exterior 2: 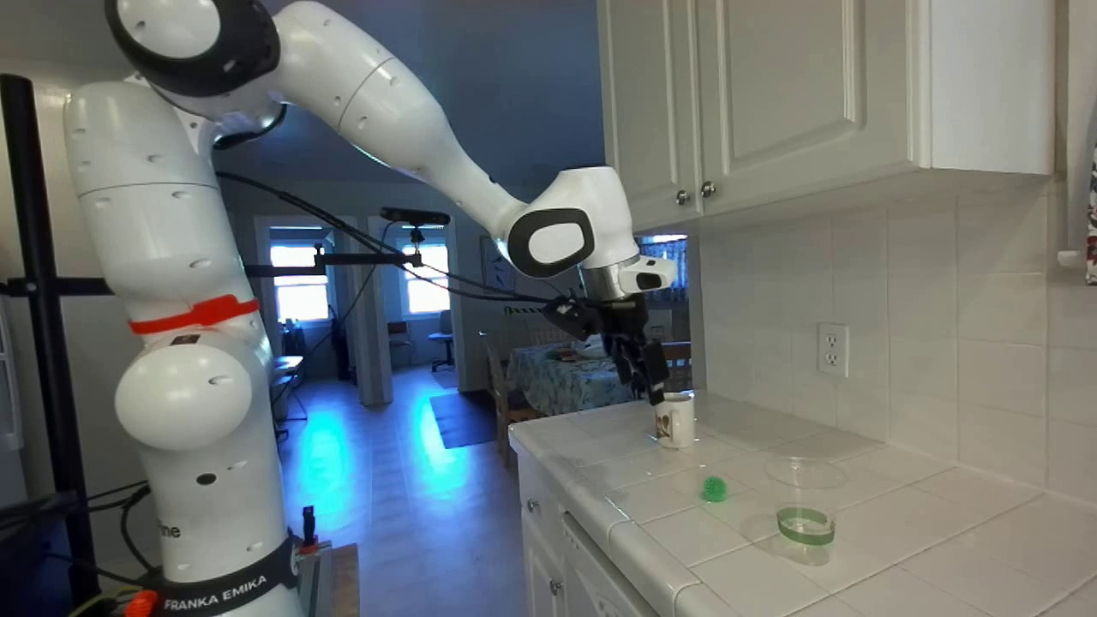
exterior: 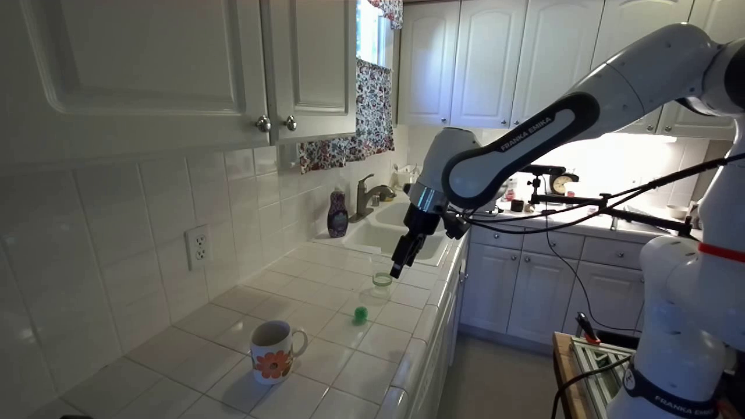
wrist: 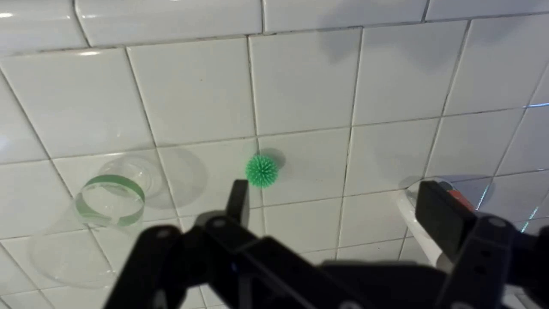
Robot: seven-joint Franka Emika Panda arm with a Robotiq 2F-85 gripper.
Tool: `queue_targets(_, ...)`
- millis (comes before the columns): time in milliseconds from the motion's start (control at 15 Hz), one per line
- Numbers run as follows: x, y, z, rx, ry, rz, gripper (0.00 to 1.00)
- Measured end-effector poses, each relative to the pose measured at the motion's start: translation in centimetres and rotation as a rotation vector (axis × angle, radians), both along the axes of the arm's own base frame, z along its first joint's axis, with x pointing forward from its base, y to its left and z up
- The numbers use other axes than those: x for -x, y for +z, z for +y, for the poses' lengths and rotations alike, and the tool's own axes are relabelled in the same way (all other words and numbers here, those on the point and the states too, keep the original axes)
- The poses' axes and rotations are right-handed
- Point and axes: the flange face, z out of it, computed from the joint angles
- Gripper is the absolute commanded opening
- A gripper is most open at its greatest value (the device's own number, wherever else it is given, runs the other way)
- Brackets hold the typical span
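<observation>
Ball (wrist: 262, 171), green and spiky, rests on the white tiled counter (exterior: 233, 299). Above the ball and apart from it hangs the gripper (wrist: 340, 209), its jaws spread wide, with tiles showing in the gap; in the wrist view the ball appears just past the tip of one finger (wrist: 238, 199) rather than midway between the two. On one side of the ball, near it, stands the cup (exterior 2: 805, 521), clear, upright, wide at the rim and ringed by a green band. On the opposite side of the ball, farther off than the cup, is the mug (exterior: 272, 355), white with an orange flower, upright, its handle on the side toward the ball. Past the cup as seen from the ball is the sink (exterior: 368, 235), and the faucet (exterior: 361, 201) and a dark bottle (exterior: 337, 215) stand well apart from the ball at that same end. The arm (exterior: 518, 139) reaches in high above the ball in both exterior views
</observation>
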Motion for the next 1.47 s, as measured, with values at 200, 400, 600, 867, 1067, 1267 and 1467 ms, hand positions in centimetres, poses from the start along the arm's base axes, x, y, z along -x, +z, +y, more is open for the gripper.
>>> queue_targets(200, -1.9, -0.3, 0.5, 0.019, 0.016, -0.003, 1.00)
queue_targets(400, -3.4, -0.8, 1.0, 0.035, 0.033, -0.003, 1.00)
queue_targets(600, -4.7, -1.4, 1.0, 0.039, 0.036, 0.005, 1.00)
queue_targets(867, -6.0, -2.8, -0.2, 0.044, 0.015, 0.025, 1.00)
queue_targets(1067, -6.6, -4.3, -1.1, 0.046, 0.000, 0.048, 1.00)
queue_targets(1267, -7.0, -5.6, -1.3, 0.046, -0.001, 0.068, 1.00)
queue_targets(1467, -7.3, -6.4, -1.2, 0.045, 0.001, 0.073, 1.00)
